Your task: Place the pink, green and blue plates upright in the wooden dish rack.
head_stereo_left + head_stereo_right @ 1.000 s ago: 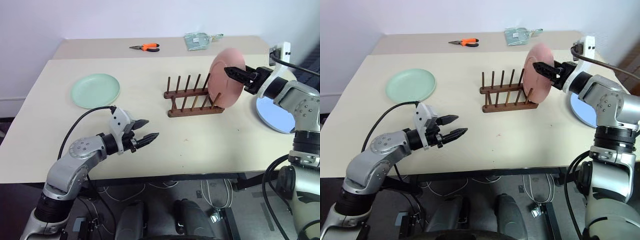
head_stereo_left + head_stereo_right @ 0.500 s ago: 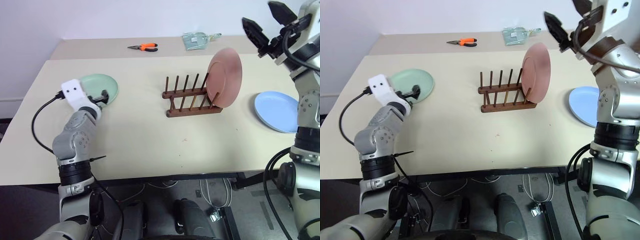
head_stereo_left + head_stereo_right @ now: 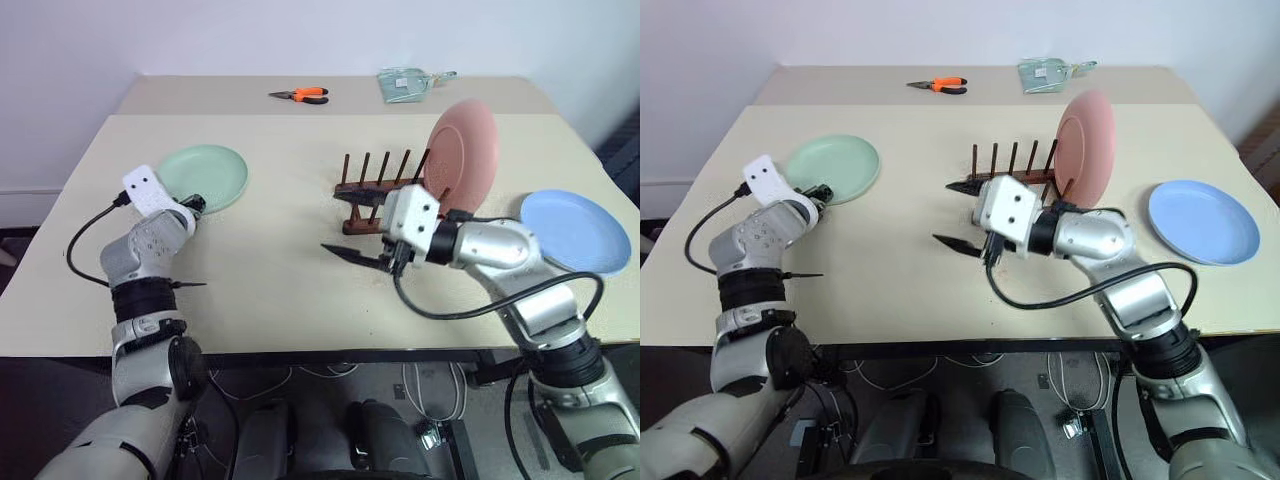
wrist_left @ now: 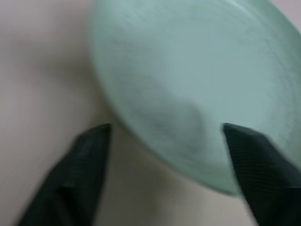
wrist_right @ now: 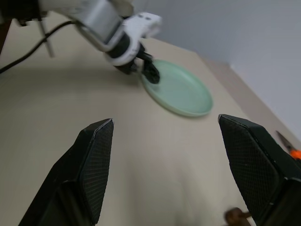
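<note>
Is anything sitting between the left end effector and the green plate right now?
No, nothing visible. The left end effector sits right at the near rim of the green plate, fingers open on either side of the rim, with bare table around it. The right end effector hangs well off, in front of the wooden dish rack.

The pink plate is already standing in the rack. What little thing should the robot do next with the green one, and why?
Probably ease the left gripper a bit further forward and close it on the near rim of the green plate. Its fingers stand open on either side of that rim, and the plate lies flat on the table, not yet gripped. The pink plate stands in the wooden dish rack.
</note>
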Robot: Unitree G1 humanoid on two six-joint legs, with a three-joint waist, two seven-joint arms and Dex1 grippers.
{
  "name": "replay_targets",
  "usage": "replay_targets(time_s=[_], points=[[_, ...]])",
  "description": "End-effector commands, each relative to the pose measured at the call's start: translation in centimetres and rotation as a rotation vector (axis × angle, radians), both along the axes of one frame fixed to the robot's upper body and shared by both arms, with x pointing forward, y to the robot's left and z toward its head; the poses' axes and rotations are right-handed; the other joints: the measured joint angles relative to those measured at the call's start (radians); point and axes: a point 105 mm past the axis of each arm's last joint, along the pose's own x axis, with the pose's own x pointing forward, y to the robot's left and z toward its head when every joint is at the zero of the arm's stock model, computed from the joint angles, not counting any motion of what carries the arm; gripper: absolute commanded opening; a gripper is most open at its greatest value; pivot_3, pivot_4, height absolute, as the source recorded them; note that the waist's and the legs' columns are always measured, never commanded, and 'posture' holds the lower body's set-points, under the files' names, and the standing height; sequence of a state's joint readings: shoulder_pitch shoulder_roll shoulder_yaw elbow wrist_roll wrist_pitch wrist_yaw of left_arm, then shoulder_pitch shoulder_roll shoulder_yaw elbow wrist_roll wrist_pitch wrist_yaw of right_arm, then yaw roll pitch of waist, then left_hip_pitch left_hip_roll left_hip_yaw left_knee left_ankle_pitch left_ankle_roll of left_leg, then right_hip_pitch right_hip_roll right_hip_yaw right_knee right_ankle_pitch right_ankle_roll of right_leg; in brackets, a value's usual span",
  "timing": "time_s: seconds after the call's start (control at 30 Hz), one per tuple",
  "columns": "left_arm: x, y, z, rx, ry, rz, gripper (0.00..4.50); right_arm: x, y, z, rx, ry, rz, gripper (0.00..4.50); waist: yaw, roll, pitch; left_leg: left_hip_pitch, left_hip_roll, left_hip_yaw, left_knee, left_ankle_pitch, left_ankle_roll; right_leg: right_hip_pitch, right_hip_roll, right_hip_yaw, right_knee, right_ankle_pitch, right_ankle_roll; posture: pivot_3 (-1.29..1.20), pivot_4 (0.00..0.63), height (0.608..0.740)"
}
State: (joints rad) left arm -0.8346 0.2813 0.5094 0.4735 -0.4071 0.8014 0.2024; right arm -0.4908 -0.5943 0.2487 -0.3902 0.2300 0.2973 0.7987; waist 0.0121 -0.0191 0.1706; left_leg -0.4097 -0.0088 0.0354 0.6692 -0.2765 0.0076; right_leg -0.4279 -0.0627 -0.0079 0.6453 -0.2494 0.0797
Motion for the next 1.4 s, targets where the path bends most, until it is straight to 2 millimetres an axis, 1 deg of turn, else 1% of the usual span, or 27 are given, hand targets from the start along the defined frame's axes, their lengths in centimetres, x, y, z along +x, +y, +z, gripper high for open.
replay_targets(time_s=[0.03, 0.13, 0.17, 0.23, 0.27, 0.3, 0.37, 0.4, 0.5, 0.53, 0.6, 0.7, 0.9, 1.0, 1.03, 1.1, 1.17, 1.33, 1.37, 1.4], points=[[0.7, 0.6, 1.8, -0.022, -0.064, 0.002, 1.72, -0.8, 0.8, 0.8, 0.015, -0.060, 0.022, 3.61, -0.001, 0.000, 0.000, 0.000, 0.000, 0.000, 0.000, 0.000, 0.000, 0.000, 0.000, 0.000, 0.000, 0.000, 0.000, 0.00, 0.150, 0.740], [0.7, 1.2, 1.8, -0.037, -0.062, 0.029, 0.21, -0.6, 0.6, 0.9, 0.025, -0.063, -0.002, 3.61, -0.001, 0.000, 0.000, 0.000, 0.000, 0.000, 0.000, 0.000, 0.000, 0.000, 0.000, 0.000, 0.000, 0.000, 0.000, 0.00, 0.150, 0.740], [0.7, 1.4, 1.9, -0.039, -0.063, 0.035, 0.09, -0.4, 0.4, 0.9, 0.024, -0.070, -0.015, 3.61, -0.001, 0.000, 0.000, 0.000, 0.000, 0.000, 0.000, 0.000, 0.000, 0.000, 0.000, 0.000, 0.000, 0.000, 0.000, 0.00, 0.150, 0.740], [0.6, 1.2, 2.3, -0.026, -0.080, 0.017, 0.09, 0.1, -0.1, 0.9, 0.012, -0.083, -0.046, 3.61, -0.003, 0.000, 0.000, 0.000, 0.000, 0.000, 0.000, 0.000, 0.000, 0.000, 0.000, 0.000, 0.000, 0.000, 0.000, 0.00, 0.150, 0.740], [0.7, 0.8, 2.8, -0.001, -0.105, -0.011, 0.09, 0.5, -0.3, 0.8, -0.001, -0.084, -0.063, 3.61, -0.004, 0.000, 0.000, 0.000, 0.000, 0.000, -0.001, 0.000, 0.000, 0.000, 0.000, 0.000, 0.000, 0.000, 0.000, 0.00, 0.150, 0.740], [0.8, 0.2, 3.8, 0.028, -0.155, -0.045, 0.09, 1.0, -0.6, 0.7, -0.017, -0.084, -0.078, 3.61, -0.004, 0.000, 0.000, 0.000, 0.000, 0.000, -0.001, 0.000, 0.000, 0.000, 0.000, 0.000, 0.000, 0.000, 0.000, 0.00, 0.150, 0.740], [0.8, -1.7, 6.7, 0.065, -0.297, -0.139, 0.00, 2.0, -1.0, 0.7, -0.058, -0.098, -0.118, 4.15, -0.003, 0.000, 0.000, 0.000, 0.000, 0.000, -0.001, 0.000, -0.001, -0.001, 0.000, 0.000, 0.000, 0.000, 0.000, 0.00, 0.150, 0.740], [0.4, -3.2, 8.6, 0.085, -0.373, -0.200, 0.00, 2.7, -1.1, 1.3, -0.082, -0.147, -0.137, 4.44, -0.003, 0.000, 0.000, 0.000, 0.000, 0.000, -0.001, 0.001, -0.001, -0.001, 0.000, 0.000, 0.000, 0.000, 0.000, 0.00, 0.150, 0.740], [-0.7, -5.7, 11.6, 0.115, -0.478, -0.297, 0.00, 4.0, -1.1, 2.5, -0.141, -0.267, -0.170, 4.48, 0.001, -0.001, 0.000, 0.000, 0.000, 0.000, -0.001, 0.001, -0.002, -0.001, -0.001, 0.000, 0.000, 0.000, 0.000, 0.00, 0.150, 0.740], [-1.2, -6.8, 12.8, 0.096, -0.512, -0.327, 0.00, 4.7, -1.1, 2.8, -0.186, -0.330, -0.184, 4.48, 0.000, -0.001, 0.000, 0.000, 0.000, 0.000, -0.001, 0.001, -0.002, -0.001, -0.001, 0.000, 0.000, 0.000, 0.000, 0.00, 0.150, 0.740], [-2.2, -8.6, 14.6, 0.088, -0.557, -0.384, 0.00, 5.9, -1.1, 3.3, -0.259, -0.434, -0.209, 4.48, -0.002, -0.001, 0.000, 0.000, 0.000, 0.000, -0.001, 0.001, -0.002, -0.001, -0.001, 0.001, 0.000, 0.000, 0.000, 0.00, 0.150, 0.740], [-3.6, -10.8, 15.9, 0.076, -0.580, -0.454, 0.00, 7.3, -1.4, 3.7, -0.332, -0.550, -0.241, 4.48, -0.005, -0.001, 0.000, 0.000, 0.000, 0.000, -0.002, 0.001, -0.002, -0.001, -0.001, 0.000, 0.000, 0.000, 0.000, 0.00, 0.150, 0.740], [-5.1, -13.3, 17.0, 0.031, -0.577, -0.529, 0.00, 8.7, -1.6, 3.5, -0.409, -0.680, -0.266, 4.48, -0.008, -0.001, 0.000, 0.000, 0.000, 0.000, -0.002, 0.002, -0.003, -0.001, 0.000, 0.001, 0.000, 0.000, 0.000, 0.00, 0.150, 0.740], [-5.5, -13.9, 17.4, 0.019, -0.576, -0.553, 0.00, 9.3, -2.1, 3.3, -0.454, -0.756, -0.292, 4.48, -0.008, -0.001, 0.000, 0.000, 0.000, 0.000, -0.001, 0.002, -0.003, -0.001, 0.001, 0.001, 0.000, 0.000, 0.000, 0.00, 0.150, 0.740], [-5.6, -14.1, 17.3, 0.012, -0.573, -0.559, 0.00, 9.5, -2.3, 3.4, -0.459, -0.774, -0.303, 4.24, -0.008, -0.001, 0.000, 0.000, 0.000, 0.000, -0.001, 0.002, -0.003, -0.001, 0.001, 0.001, 0.000, 0.000, 0.000, 0.00, 0.150, 0.740], [-5.6, -14.2, 17.0, 0.002, -0.555, -0.562, 0.00, 9.6, -2.5, 3.5, -0.465, -0.803, -0.314, 3.62, -0.008, -0.001, 0.000, 0.000, 0.000, 0.000, -0.001, 0.002, -0.004, -0.001, 0.001, 0.001, 0.000, 0.000, 0.000, 0.00, 0.150, 0.740], [-5.6, -14.2, 16.7, 0.010, -0.539, -0.567, 0.00, 9.7, -2.5, 3.6, -0.467, -0.820, -0.319, 2.70, -0.008, -0.001, 0.000, 0.000, 0.000, 0.000, -0.001, 0.002, -0.004, -0.001, 0.001, 0.001, 0.000, 0.000, 0.000, 0.00, 0.150, 0.740], [-5.6, -14.6, 16.1, -0.027, -0.516, -0.589, 0.00, 9.7, -2.8, 4.6, -0.463, -0.912, -0.362, 0.30, -0.008, -0.001, 0.000, 0.000, 0.000, 0.000, -0.001, 0.003, -0.005, -0.001, 0.001, 0.001, 0.000, 0.000, 0.000, 0.00, 0.150, 0.740], [-5.6, -14.6, 16.1, -0.041, -0.518, -0.590, 0.00, 9.7, -2.9, 4.8, -0.460, -0.924, -0.371, 0.02, -0.008, -0.001, 0.000, 0.000, 0.000, 0.000, -0.001, 0.003, -0.005, -0.001, 0.001, 0.001, 0.000, 0.000, 0.000, 0.00, 0.150, 0.740], [-5.7, -14.7, 16.3, -0.074, -0.536, -0.596, 0.00, 9.7, -3.0, 5.0, -0.457, -0.936, -0.380, 0.02, -0.008, -0.001, 0.000, 0.000, 0.000, 0.000, -0.001, 0.003, -0.005, -0.001, 0.001, 0.001, 0.000, 0.000, 0.000, 0.00, 0.150, 0.740]])
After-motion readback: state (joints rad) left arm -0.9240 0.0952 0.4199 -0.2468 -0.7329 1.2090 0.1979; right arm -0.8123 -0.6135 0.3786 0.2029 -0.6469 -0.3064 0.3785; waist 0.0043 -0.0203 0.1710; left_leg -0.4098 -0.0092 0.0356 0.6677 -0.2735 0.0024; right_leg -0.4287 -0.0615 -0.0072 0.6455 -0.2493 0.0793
